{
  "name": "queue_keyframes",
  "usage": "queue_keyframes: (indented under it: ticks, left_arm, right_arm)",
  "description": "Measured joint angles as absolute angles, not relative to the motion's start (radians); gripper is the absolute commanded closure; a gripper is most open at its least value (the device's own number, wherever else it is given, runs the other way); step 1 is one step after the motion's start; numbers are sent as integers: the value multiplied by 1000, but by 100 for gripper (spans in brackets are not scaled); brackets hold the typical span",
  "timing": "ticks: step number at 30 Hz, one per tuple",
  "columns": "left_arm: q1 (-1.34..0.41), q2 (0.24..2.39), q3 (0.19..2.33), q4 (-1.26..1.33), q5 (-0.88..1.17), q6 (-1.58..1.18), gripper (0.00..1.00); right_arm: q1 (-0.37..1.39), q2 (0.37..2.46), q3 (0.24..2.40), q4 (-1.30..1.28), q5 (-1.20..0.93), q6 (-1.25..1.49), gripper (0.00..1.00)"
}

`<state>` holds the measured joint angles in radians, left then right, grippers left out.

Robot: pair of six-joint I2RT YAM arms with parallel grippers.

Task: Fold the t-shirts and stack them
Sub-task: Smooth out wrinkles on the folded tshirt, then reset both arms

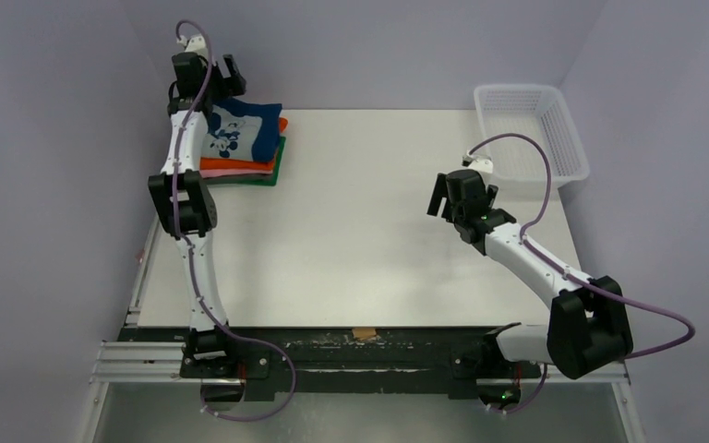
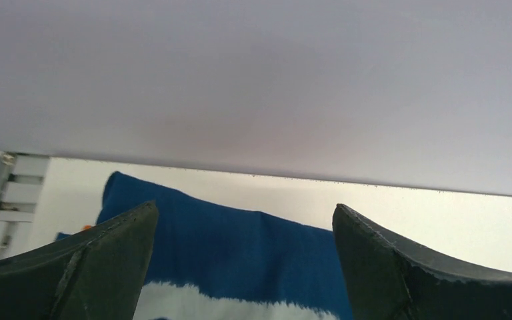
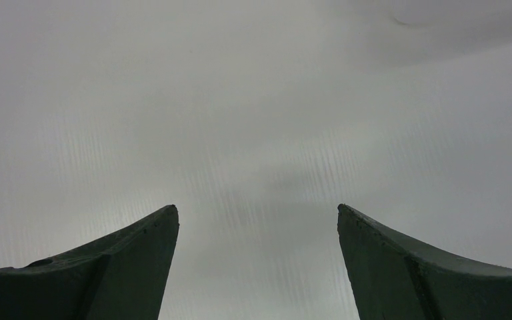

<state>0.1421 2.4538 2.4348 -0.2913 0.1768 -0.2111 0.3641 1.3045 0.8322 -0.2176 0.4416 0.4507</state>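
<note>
Parted left fingers [image 2: 73, 267] hang seemingly above t-shirts [image 1: 245, 148]; right fingers [image 3: 107, 267] parted.

No word, number, brand or label can be read in any view; the only marking is a blue printed figure on the white panel of the folded navy blue t-shirt [image 1: 245, 134], too small and blurred to tell whether it holds any lettering.

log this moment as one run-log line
shirts: blue shirt on top of folded pile, far-left corner | left jaws: open, at pile's far edge | right jaws: open, above table | basket: far right
</note>
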Motion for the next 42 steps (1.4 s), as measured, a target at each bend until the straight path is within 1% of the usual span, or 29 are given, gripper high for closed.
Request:
queue_keyframes:
  ticks: [6,9,15,19,25,28,31,34,38,42]
  left_arm:
    - [186,2624,2449,-225,224,-336,0]
    - [216,2666,2448,-220,224,-408,0]
    - [302,2664,2440,-151,287,-595,0]
    - [350,2664,2440,-138,340,-664,0]
    - [336,2634,2440,-181,342,-687,0]
    - [302,2543,2421,-238,311,-658,0]
    - [262,2383,2352,-262,273,-616,0]
    - [223,2172,2217,-239,288,-609,0]
    - [172,1906,2012,-156,367,-611,0]
    - [107,1749,1802,-97,405,-607,0]
  right_arm:
    - [364,1334,848,-219,455,450,14]
    - [364,1346,851,-221,454,451,14]
    - [364,1348,851,-221,451,451,14]
    - [364,1346,851,-221,446,451,14]
    - [364,1298,851,-223,442,450,14]
    - [364,1269,851,-221,442,451,14]
    - [364,1257,851,-222,442,451,14]
    - [364,1248,850,-223,430,451,14]
    - [364,1215,842,-221,417,452,14]
    - [364,1166,828,-221,396,457,14]
